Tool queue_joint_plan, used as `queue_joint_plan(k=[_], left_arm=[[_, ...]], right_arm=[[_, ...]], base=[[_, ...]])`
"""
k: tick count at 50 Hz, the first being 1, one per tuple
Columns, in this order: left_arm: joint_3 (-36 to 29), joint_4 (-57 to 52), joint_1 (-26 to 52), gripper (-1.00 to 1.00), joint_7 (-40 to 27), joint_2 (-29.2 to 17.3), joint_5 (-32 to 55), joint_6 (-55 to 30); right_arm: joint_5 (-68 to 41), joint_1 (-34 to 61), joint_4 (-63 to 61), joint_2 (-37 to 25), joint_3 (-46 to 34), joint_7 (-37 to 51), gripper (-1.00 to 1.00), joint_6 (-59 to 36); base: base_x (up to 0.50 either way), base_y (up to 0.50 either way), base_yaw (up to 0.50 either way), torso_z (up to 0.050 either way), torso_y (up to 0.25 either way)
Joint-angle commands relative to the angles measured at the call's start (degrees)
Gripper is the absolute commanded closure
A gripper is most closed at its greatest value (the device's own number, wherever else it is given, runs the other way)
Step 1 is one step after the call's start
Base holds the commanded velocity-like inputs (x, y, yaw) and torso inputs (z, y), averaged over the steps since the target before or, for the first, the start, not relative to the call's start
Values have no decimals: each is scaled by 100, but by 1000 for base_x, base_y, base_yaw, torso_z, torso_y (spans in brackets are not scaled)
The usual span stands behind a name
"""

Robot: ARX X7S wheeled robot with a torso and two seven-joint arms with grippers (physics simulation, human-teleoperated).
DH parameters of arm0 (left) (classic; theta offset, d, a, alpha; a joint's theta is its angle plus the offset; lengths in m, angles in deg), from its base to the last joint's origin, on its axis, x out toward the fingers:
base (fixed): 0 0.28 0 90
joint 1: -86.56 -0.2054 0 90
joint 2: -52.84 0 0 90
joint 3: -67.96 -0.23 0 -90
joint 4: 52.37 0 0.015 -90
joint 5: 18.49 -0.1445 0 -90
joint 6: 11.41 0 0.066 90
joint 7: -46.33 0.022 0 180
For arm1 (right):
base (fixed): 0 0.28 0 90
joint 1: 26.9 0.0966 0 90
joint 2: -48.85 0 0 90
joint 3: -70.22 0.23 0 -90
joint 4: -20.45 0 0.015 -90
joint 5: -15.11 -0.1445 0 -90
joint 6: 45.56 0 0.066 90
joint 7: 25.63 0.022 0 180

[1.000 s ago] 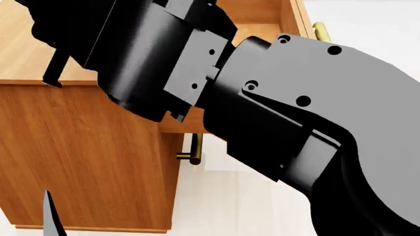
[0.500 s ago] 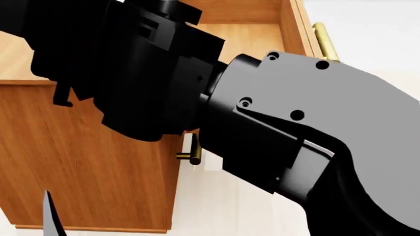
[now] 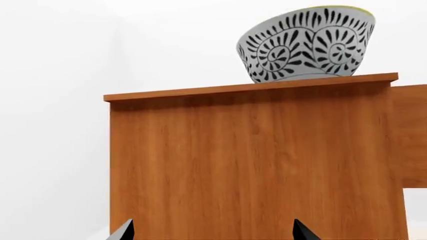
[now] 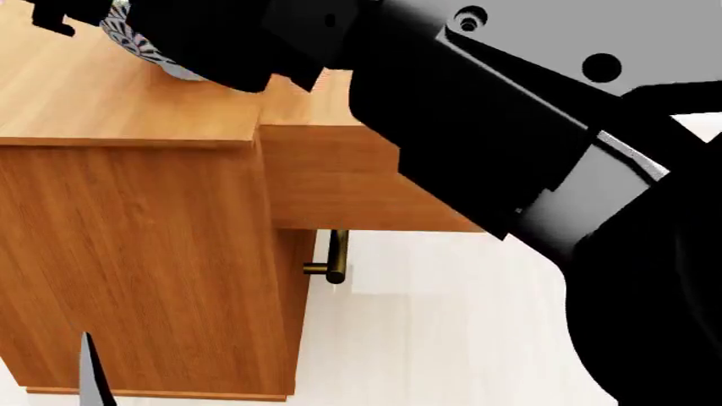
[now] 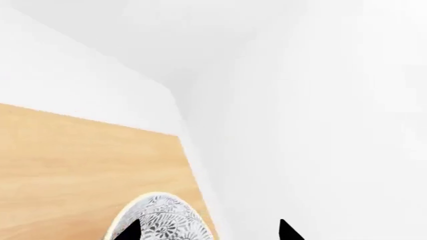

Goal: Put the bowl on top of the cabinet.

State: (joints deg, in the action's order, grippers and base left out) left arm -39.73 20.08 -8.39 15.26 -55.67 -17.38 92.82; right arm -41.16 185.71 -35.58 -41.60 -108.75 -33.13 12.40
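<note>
The bowl (image 3: 305, 44) sits on the cabinet (image 3: 253, 165), right hand (image 5: 207, 231) apparently spread over it

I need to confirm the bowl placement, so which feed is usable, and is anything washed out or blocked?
Left wrist view: sharp and evenly lit, the bowl clear on the cabinet top, with a soft shadow under the top's lip. Head view: the right arm blocks most of the frame; only a sliver of bowl shows. Right wrist view: white walls nearly featureless, bowl cut off at the frame edge.
</note>
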Motion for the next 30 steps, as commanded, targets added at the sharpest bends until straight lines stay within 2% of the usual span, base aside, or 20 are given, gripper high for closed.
queue_joint_plan(k=[1, 5, 8, 16, 21, 23, 28, 30], left_arm=[[21, 44, -30, -100, 55, 5, 77, 192], [3, 51, -36, -100, 55, -2, 69, 196], [-11, 69, -38, -100, 55, -5, 65, 208], [-45, 145, -20, -100, 56, -4, 62, 233], [-67, 187, -15, -100, 52, -1, 52, 259], [-83, 192, -13, -100, 52, 3, 47, 253], [-102, 324, 8, -100, 53, 13, 55, 315], [-104, 343, 21, -100, 47, 12, 43, 310]], right_arm=[[-655, 1014, 913, 45, 62, -447, -100, 381], [-607, 1233, 1328, 45, 195, -580, -100, 417], [-215, 1237, 1560, 45, 587, -712, -100, 307], [656, 1238, 2271, 45, 1044, -1065, -100, 365], [1627, 1238, 2896, 45, 2005, -1295, -100, 384], [2609, 1239, 3215, 44, 2845, -1485, -100, 449], [6808, 1239, 3410, 16, 6926, -1824, -100, 647], [7923, 1239, 3162, -165, 7846, -1914, -100, 577]], base=[[0, 0, 0, 0, 0], [0, 0, 0, 0, 0], [0, 0, 0, 0, 0], [0, 0, 0, 0, 0], [0, 0, 0, 0, 0], [0, 0, 0, 0, 0], [0, 0, 0, 0, 0], [0, 0, 0, 0, 0]])
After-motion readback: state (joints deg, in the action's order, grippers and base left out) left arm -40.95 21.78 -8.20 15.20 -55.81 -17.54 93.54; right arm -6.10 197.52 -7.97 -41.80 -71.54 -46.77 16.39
